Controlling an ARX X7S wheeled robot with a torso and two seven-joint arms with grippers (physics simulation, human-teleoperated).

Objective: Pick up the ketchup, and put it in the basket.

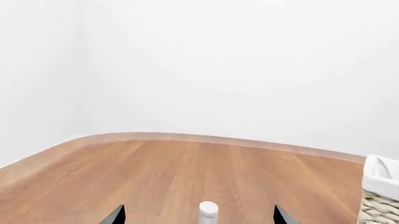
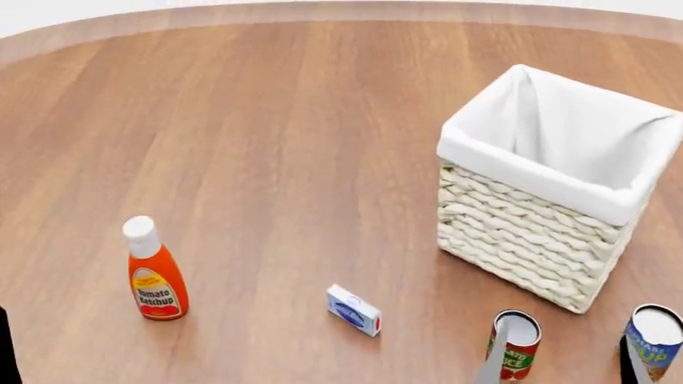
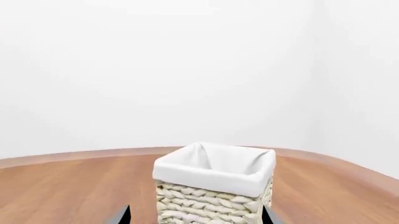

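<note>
The left gripper's dark fingers (image 1: pixel 118 215) stand spread and empty short of the upright orange-red plastic ketchup bottle (image 2: pixel 156 272), well apart from the cream wicker cloth-lined basket (image 2: pixel 533 232); the right's likewise spread; nothing grasped yet.

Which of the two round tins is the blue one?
The blue tin can at the head view's bottom right corner. The other can, beside it toward the small white box, is red and green.
</note>
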